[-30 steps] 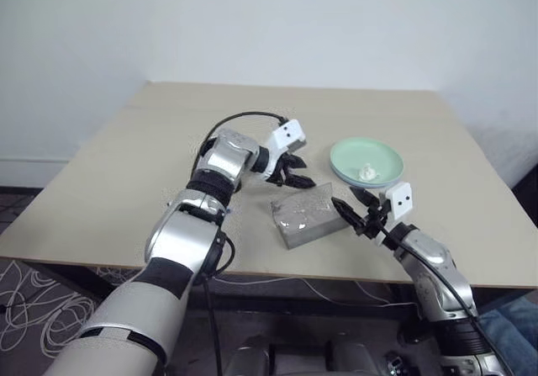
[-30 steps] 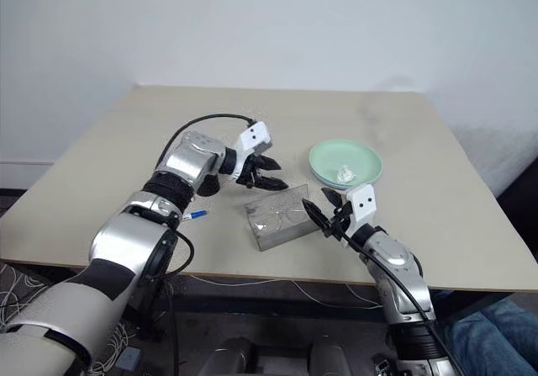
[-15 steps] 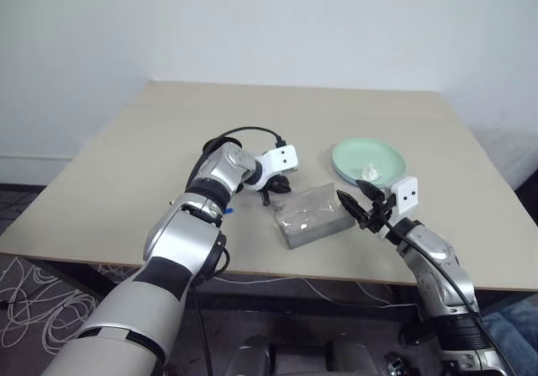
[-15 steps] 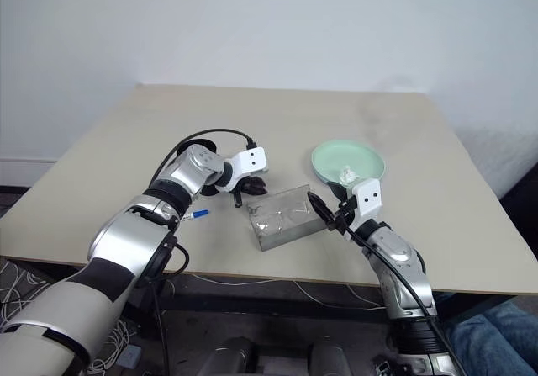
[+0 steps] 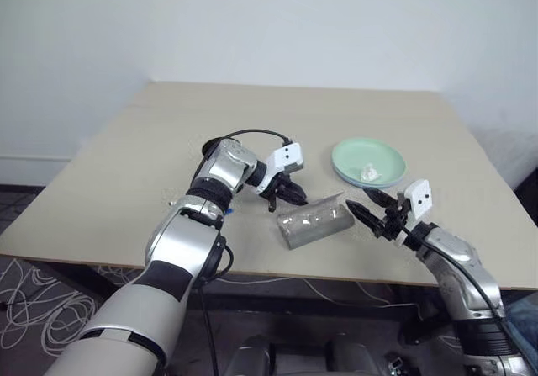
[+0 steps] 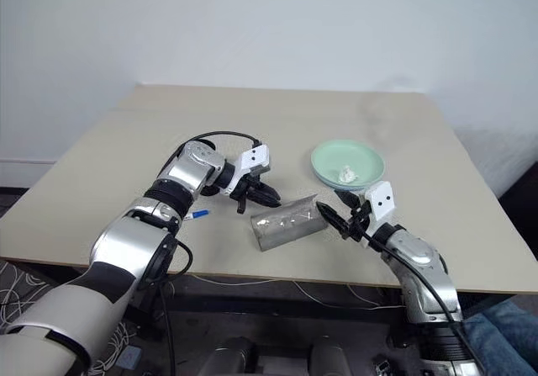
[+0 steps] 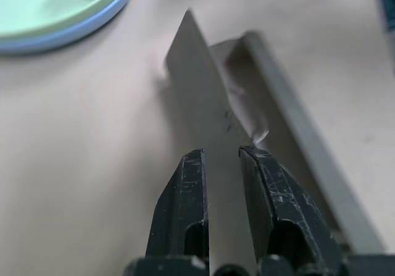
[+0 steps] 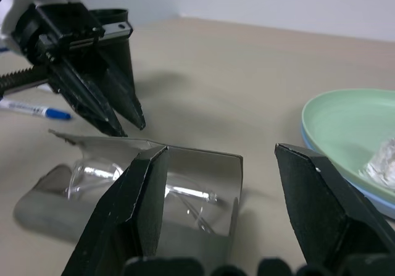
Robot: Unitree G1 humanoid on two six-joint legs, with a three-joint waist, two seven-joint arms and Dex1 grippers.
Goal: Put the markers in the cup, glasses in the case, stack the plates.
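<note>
Beige table [image 5: 126, 157] against white wall [image 5: 269, 23]; left gripper [image 7: 223, 158] at case lid [image 7: 200, 91], right gripper [image 8: 225, 165] at three o'clock gapes

I see the case [image 5: 314, 225] near the table's [image 5: 126, 166] front edge, about midway across, with the glasses [image 8: 145, 180] lying inside it and its lid [image 8: 185, 165] standing partway up over them. Behind and to the right sit the plates [image 5: 367, 162] — one stacked on the other, a scrap [image 5: 368, 172] on the top one. Left of the case lies a marker [image 6: 195, 214], with the cup [image 8: 114, 47] just behind it. My left gripper [image 5: 290, 194] is at the lid's back left edge; the right gripper [image 5: 363, 206] is just right of the case.
</note>
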